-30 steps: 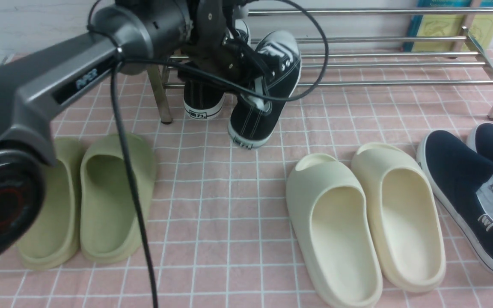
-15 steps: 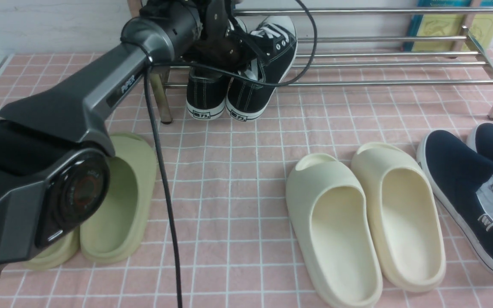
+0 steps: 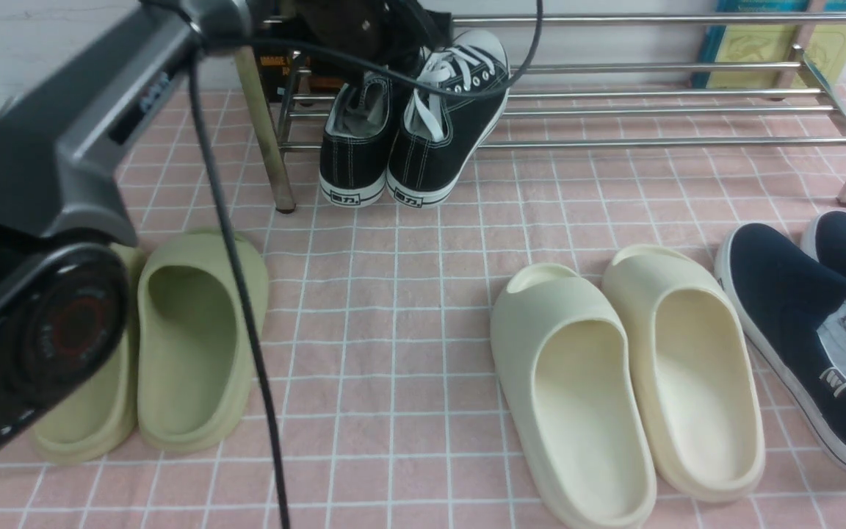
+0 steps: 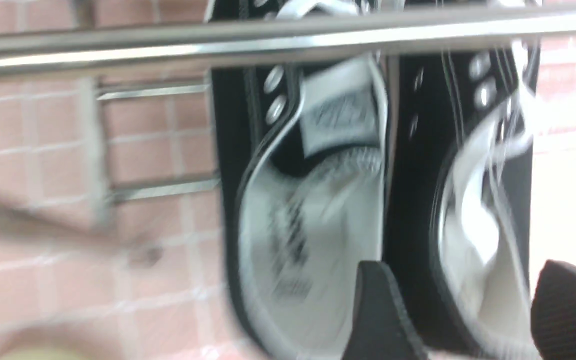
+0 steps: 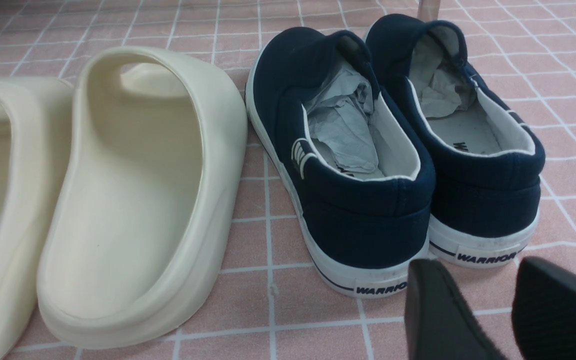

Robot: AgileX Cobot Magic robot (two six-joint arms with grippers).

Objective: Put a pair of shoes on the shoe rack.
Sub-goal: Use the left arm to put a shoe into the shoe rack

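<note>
jaws of left gripper [image 4: 460,280] stood apart, holding nothing, just over pair of shoes [image 3: 412,125] | right gripper [image 5: 475,265] also parted, empty | shoes sat on shoe rack [image 3: 658,139], heels overhanging | placing looked done | next: back out without bumping them

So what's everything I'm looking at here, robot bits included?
shoe rack: 1, chrome, along the back
black sneakers: 2, black with white laces and soles, at the rack's left end, toes in over the lower bars
green slides: 2, near left
cream slides: 2, centre right
navy slip-ons: 2, far right, grey paper stuffed inside
floor: pink tiles, white lines
left arm: 1, grey, stretched toward the rack, with a black cable
left gripper: 1, black, open over the sneakers
right gripper: 1, black, open, by the navy heels
</note>
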